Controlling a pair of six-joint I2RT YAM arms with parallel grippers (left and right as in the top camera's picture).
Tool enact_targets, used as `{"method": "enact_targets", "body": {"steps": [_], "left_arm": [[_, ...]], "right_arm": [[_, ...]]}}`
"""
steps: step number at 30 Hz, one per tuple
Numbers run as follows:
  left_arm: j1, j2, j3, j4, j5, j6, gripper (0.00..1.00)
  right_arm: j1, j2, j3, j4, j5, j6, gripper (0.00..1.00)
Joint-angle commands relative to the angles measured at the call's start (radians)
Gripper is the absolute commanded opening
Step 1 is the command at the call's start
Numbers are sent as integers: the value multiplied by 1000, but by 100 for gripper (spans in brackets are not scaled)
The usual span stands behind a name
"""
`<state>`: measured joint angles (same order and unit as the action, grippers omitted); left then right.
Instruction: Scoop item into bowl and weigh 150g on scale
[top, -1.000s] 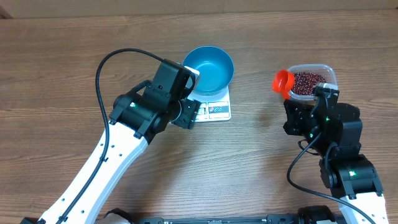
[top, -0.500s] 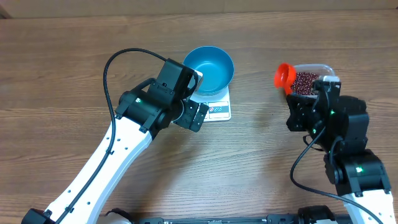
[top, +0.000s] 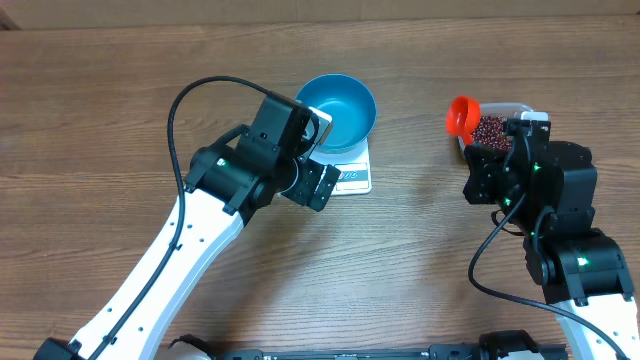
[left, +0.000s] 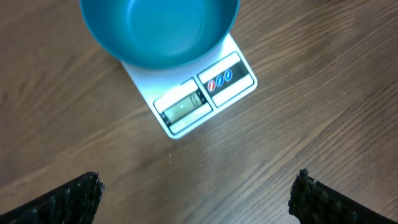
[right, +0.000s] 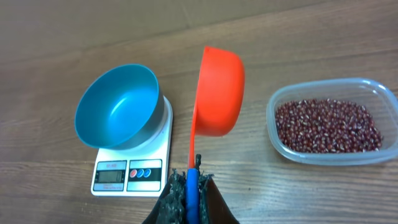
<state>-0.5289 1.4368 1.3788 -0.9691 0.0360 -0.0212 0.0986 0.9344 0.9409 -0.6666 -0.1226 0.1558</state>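
Right wrist view: right gripper (right: 191, 186) clenched on the handle of the orange scoop (right: 219, 93); beans (right: 326, 124) look loose and rolly, so dig deep, carry level; left gripper (left: 196, 190) hangs wide open.

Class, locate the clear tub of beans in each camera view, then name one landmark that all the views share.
Overhead: tub at the upper right, just right of the orange scoop.
Left wrist: not in it.
Right wrist: tub at the right edge, mid-height.
Shared landmark: the blue bowl on the white scale, in all three views.
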Motion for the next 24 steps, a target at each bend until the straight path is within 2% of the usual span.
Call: {"method": "enact_targets", "body": {"steps": [1,4,7,15,24], "left_arm": [[15,-68,-9,8,20,99,100],[25,-79,-9,4,20,149,100],[26,-77,-9,9,9,148,100],[58,-77,-9,10,-2,85,100],[64,-77,-9,-2,5,66,100]], "right_arm": [[-5,-2,37,-2,10,-25,4],[-5,-2,37,-1,18,-31,4],[-5,-2,39,-2,21,-31,4],[-9,-2,72,-32,47,-32,4],[-98,38,178,-146,47,-111,3]]}}
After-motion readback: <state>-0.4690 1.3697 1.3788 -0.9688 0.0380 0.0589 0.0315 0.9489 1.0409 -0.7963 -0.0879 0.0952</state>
